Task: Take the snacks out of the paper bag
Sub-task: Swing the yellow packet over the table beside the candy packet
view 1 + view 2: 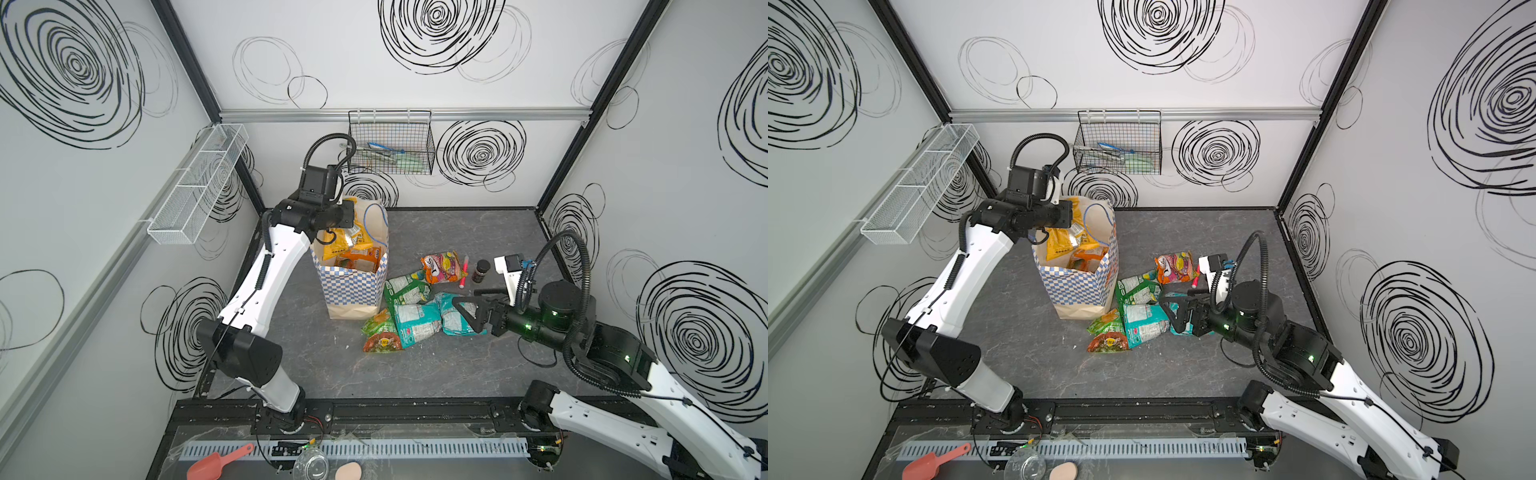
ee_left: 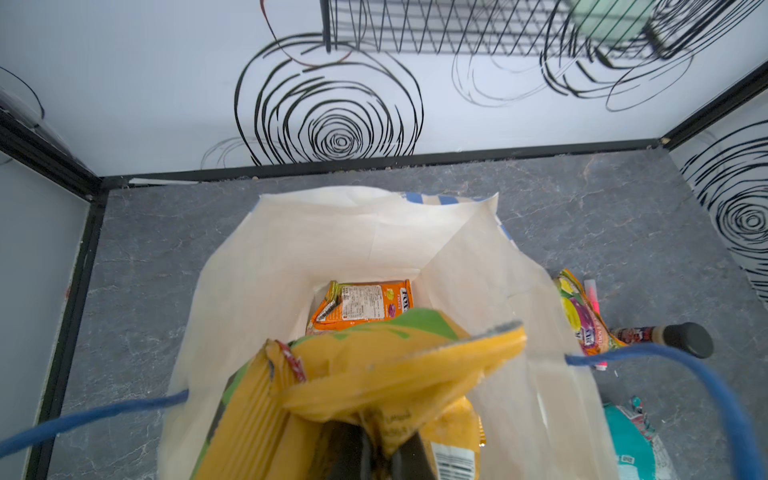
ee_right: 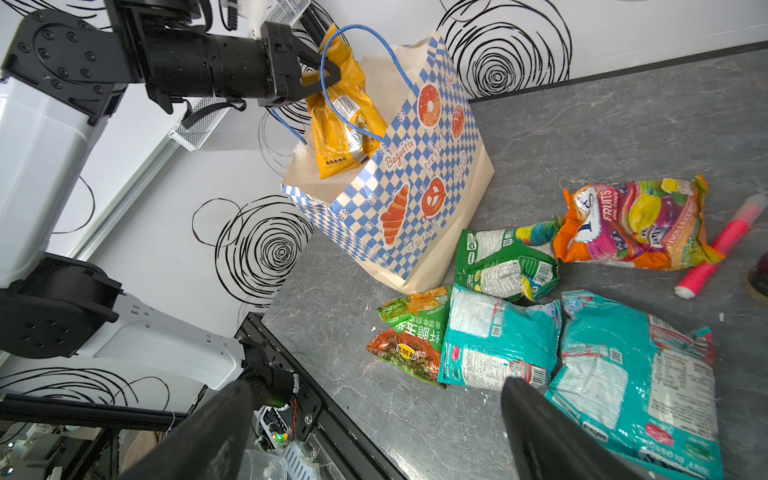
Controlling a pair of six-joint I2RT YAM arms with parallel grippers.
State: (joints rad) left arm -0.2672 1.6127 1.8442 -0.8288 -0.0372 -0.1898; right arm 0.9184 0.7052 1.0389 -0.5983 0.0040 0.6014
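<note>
The paper bag [image 1: 351,286] [image 1: 1075,286] [image 3: 415,187] stands upright left of centre, its cream inside [image 2: 374,216] open. My left gripper [image 1: 350,217] [image 1: 1069,216] [image 2: 376,449] [image 3: 332,72] is shut on the top edge of a mustard-yellow snack packet [image 1: 343,241] [image 2: 374,374] [image 3: 340,124], which hangs half out of the bag's mouth between the blue cord handles. An orange packet [image 2: 365,305] lies at the bag's bottom. Several snacks lie on the table right of the bag: multicoloured [image 1: 442,266], green [image 1: 405,286], teal [image 1: 417,322]. My right gripper [image 1: 467,301] [image 3: 374,436] hovers open over the teal ones.
A red marker pen [image 1: 463,272] and a small dark jar [image 1: 482,270] lie beyond the snack pile. A black wire basket [image 1: 390,143] hangs on the back wall, and a white mesh shelf [image 1: 197,187] on the left wall. A pink scoop [image 1: 218,461] lies at the front rail.
</note>
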